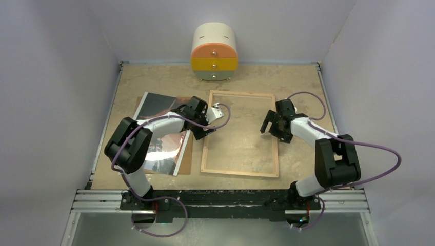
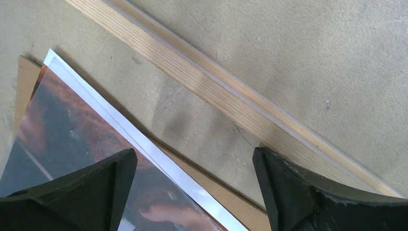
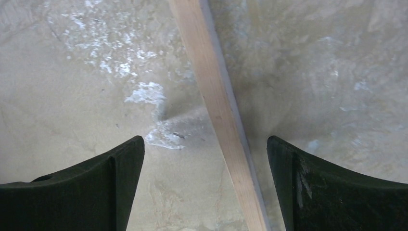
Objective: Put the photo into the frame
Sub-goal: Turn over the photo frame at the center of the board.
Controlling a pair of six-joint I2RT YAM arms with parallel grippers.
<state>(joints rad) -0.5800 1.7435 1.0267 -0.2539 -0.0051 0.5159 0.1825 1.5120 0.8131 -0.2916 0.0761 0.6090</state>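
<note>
The frame (image 1: 206, 142) lies flat mid-table with its light wood rim up. To its left, the photo (image 1: 156, 106), a dark orange-brown print with a white border, lies on a brown backing board (image 1: 188, 156), partly hidden by my left arm. My left gripper (image 1: 204, 129) hangs open over the gap between photo and frame. In the left wrist view its jaws (image 2: 193, 153) span the photo's edge (image 2: 72, 125) and the frame's rail (image 2: 216, 91), holding nothing. My right gripper (image 1: 270, 130) is open above the frame's right rail (image 3: 211, 86), its jaws (image 3: 206, 140) astride the rail and empty.
A small round chest (image 1: 214, 52) with orange, yellow and green drawers stands at the back wall. White walls enclose the table on three sides. The backing board (image 2: 226, 192) sticks out from under the photo toward the frame.
</note>
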